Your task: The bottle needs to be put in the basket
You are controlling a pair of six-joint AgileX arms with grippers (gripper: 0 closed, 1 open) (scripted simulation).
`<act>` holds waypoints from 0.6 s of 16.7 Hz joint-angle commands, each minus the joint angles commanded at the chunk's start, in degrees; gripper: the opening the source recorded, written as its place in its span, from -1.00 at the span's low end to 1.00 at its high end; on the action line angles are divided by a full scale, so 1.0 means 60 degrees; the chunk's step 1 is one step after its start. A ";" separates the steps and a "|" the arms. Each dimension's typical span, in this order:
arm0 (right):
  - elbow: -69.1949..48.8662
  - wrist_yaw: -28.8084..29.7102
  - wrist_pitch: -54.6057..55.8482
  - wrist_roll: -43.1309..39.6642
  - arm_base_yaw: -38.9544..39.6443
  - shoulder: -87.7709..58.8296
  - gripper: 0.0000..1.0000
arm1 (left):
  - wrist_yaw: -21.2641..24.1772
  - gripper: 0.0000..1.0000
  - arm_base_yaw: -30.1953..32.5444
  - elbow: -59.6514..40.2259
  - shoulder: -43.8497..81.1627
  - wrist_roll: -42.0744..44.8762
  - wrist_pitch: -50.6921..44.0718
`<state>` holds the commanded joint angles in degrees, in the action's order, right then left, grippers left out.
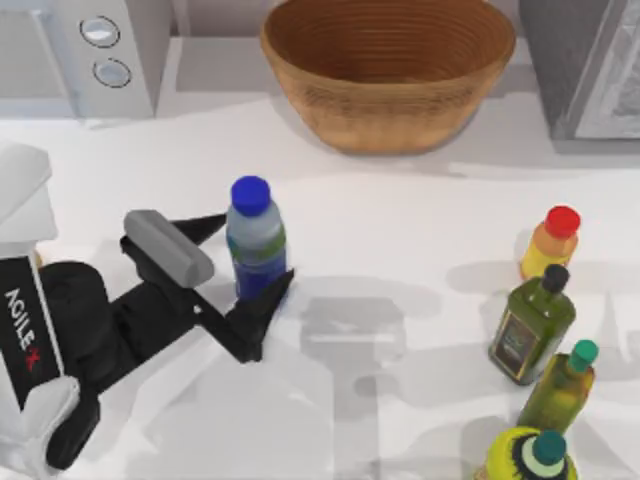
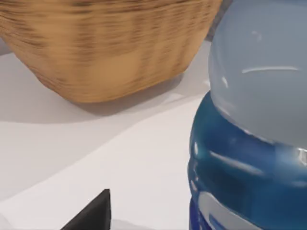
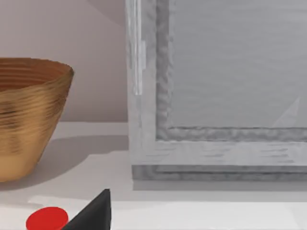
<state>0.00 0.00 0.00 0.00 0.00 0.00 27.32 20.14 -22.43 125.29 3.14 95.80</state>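
The basket (image 1: 388, 75) is sitting at the table's far edge. The bottle (image 1: 256, 240) is standing upright left of centre, well apart from it. The left gripper (image 1: 247, 262), fingers apart, is straddling its lower body. Likely light, smooth, slippery; gripping mid-body seems best.

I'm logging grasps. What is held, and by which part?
Nothing yet: the left gripper is open, straddling the bottle's blue lower part.

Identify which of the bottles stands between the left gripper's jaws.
The bottle with the blue cap, standing between the left gripper jaws; the other bottles cluster at the table's right.
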 joint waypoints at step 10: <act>0.0000 0.0000 0.0000 0.0000 0.0000 0.0000 1.00 | -0.0532 1.00 0.0538 -0.0924 0.0120 -0.0071 -0.0767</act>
<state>0.00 0.00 0.00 0.00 0.00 0.00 24.13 23.36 -27.97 126.01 2.71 91.20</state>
